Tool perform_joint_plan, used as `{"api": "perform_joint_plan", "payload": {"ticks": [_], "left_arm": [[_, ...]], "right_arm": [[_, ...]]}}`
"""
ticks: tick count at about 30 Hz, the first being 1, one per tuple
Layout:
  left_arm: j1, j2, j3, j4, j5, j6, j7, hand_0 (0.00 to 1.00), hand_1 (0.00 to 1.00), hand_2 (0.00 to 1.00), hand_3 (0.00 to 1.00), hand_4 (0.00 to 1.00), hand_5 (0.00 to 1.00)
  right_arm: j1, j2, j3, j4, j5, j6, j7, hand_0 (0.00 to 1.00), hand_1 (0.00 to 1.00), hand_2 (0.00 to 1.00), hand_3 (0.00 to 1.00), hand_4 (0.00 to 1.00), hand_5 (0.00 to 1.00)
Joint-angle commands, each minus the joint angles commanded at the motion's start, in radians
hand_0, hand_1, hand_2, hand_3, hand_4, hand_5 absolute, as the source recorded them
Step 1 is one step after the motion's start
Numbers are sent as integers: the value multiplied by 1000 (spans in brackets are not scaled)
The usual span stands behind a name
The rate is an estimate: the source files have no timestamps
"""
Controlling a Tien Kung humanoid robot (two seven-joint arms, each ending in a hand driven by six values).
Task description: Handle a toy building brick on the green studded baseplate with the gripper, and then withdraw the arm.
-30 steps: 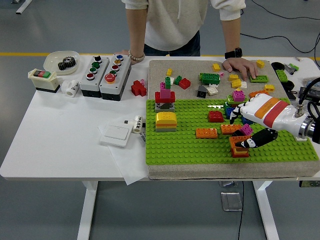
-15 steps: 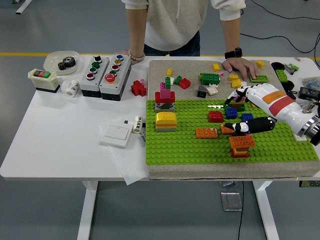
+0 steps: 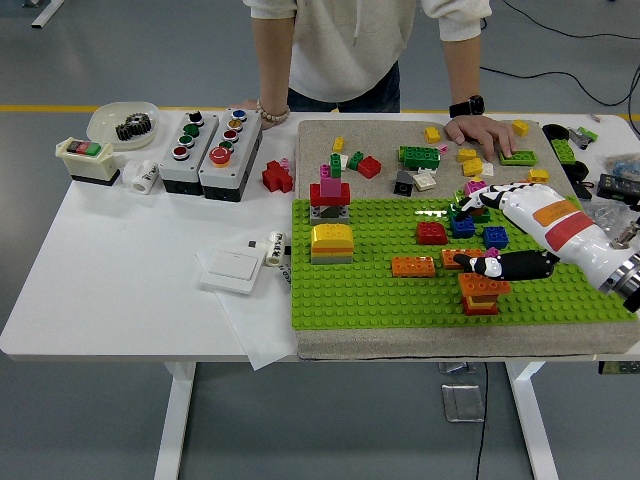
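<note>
Baseplate: green studded plastic baseplate (image 3: 400,300) lying on a beige mat (image 3: 320,140) on the white counter (image 3: 120,270).
Right hand: white shell hand with orange and red bands (image 3: 500,235), over the plate's right part; fingers (image 3: 470,205) spread apart, thumb black, holding nothing.
Brick: orange-and-red stacked brick (image 3: 483,292) on the plate, just below the thumb; touching or not, cannot tell.
Nearby on plate: flat orange brick (image 3: 413,266), dark red brick (image 3: 432,233), two blue bricks (image 3: 494,237), yellow domed block (image 3: 332,241).
Far side: a person's hand (image 3: 480,130) rests on the mat among loose bricks.
Left of mat: two grey button boxes (image 3: 210,140).
</note>
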Motion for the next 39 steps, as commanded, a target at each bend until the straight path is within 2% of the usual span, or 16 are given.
{"api": "perform_joint_plan", "payload": {"ticks": [6,15,25,39], "left_arm": [[2,1,-3,0,5,-3,0,422,470,485,594,614,765],[4,-1,-13,0,21,-6,3,422,471,485,594,614,766],[3,1,-11,-1,17,-6,2,422,474,489,594,613,769],[0,1,-6,-1,11,-4,2,422,475,489,593,611,769]], "right_arm": [[-40,1,30,-17,-76,10,33,692,682,727,598,802,539],[-97,9,63,-25,-114,7,61,678,669,713,594,802,542],[-163,22,111,-7,-121,-25,90,633,613,651,574,769,531],[-179,35,117,-29,-140,-24,96,591,574,612,553,749,514]]}}
